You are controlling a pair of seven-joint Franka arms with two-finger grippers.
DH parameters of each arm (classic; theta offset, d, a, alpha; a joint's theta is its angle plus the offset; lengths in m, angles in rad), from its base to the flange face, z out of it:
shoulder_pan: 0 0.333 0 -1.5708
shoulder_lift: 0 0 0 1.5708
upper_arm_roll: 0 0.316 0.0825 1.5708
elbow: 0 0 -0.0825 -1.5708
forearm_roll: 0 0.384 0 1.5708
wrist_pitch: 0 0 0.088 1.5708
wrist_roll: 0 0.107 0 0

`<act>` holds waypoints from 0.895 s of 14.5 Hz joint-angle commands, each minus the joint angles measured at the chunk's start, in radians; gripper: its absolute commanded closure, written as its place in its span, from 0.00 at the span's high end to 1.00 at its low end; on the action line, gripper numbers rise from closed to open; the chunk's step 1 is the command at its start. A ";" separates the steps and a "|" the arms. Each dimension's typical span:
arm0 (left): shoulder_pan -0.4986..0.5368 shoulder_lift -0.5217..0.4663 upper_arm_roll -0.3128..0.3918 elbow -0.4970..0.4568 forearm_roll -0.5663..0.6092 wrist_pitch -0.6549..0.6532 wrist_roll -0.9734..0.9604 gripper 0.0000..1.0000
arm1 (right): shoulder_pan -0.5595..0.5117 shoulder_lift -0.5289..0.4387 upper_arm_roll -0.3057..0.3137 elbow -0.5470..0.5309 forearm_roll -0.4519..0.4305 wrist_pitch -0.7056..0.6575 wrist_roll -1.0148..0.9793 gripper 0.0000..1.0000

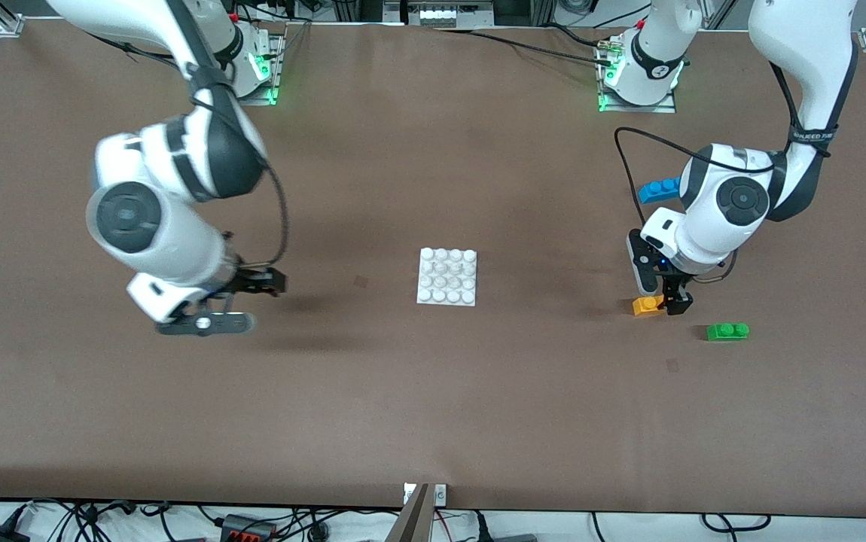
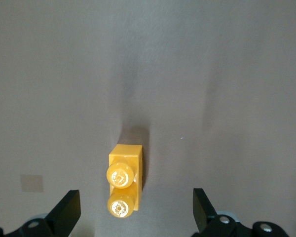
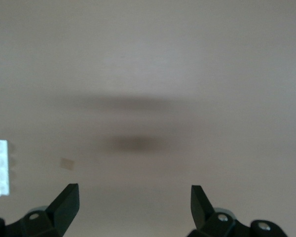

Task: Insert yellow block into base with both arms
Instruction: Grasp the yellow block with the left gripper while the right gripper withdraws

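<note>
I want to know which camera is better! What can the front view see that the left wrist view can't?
Only the front view shows the white base, the green brick, the blue brick and the right hand, open over bare table. Only the left wrist view shows the yellow block up close, with its two round studs on top. Both show the yellow block on the table and the left hand, open over it.

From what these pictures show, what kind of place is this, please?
Probably a robotics lab bench. Two white arms are bolted to a brown table, the left gripper open over the yellow block, the right gripper open over bare table, with loose cables along its edge.
</note>
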 commanded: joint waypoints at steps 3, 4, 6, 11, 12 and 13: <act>0.018 0.063 -0.004 0.034 0.029 0.048 0.015 1.00 | -0.121 -0.160 0.012 -0.021 -0.003 -0.164 -0.208 1.00; 0.015 0.066 -0.004 0.040 0.027 0.048 0.012 1.00 | -0.148 -0.179 0.013 -0.023 -0.002 -0.185 -0.225 1.00; 0.018 0.089 -0.004 0.066 0.027 0.046 0.014 1.00 | -0.182 -0.197 0.010 -0.023 -0.002 -0.256 -0.264 1.00; 0.016 0.145 -0.006 0.112 0.029 0.049 0.014 1.00 | -0.210 -0.196 0.013 -0.033 -0.013 -0.302 -0.271 1.00; 0.018 0.156 -0.006 0.120 0.029 0.049 0.015 1.00 | -0.210 -0.196 0.015 -0.043 -0.005 -0.267 -0.271 1.00; 0.019 0.158 -0.006 0.120 0.029 0.049 0.015 1.00 | -0.210 -0.196 0.016 -0.049 0.001 -0.259 -0.273 1.00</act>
